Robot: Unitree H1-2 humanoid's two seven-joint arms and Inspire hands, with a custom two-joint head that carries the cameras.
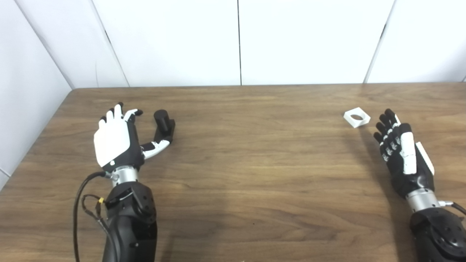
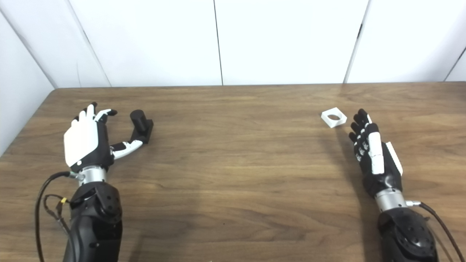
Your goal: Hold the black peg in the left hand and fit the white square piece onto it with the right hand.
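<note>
The black peg [image 1: 164,125], a short cylinder on a square base, stands on the wooden table at the left. My left hand [image 1: 116,140] is open just left of it, fingers apart, with the thumb reaching toward the peg's base. The white square piece [image 1: 356,117] with a round hole lies flat at the right. My right hand [image 1: 400,153] is open on its edge just right of and nearer than the white piece, not touching it. Both show in the right eye view too: peg [image 2: 141,125], white piece [image 2: 334,117].
The wooden table [image 1: 255,163] is bounded by white wall panels at the back and left. Cables hang from both forearms near the front edge.
</note>
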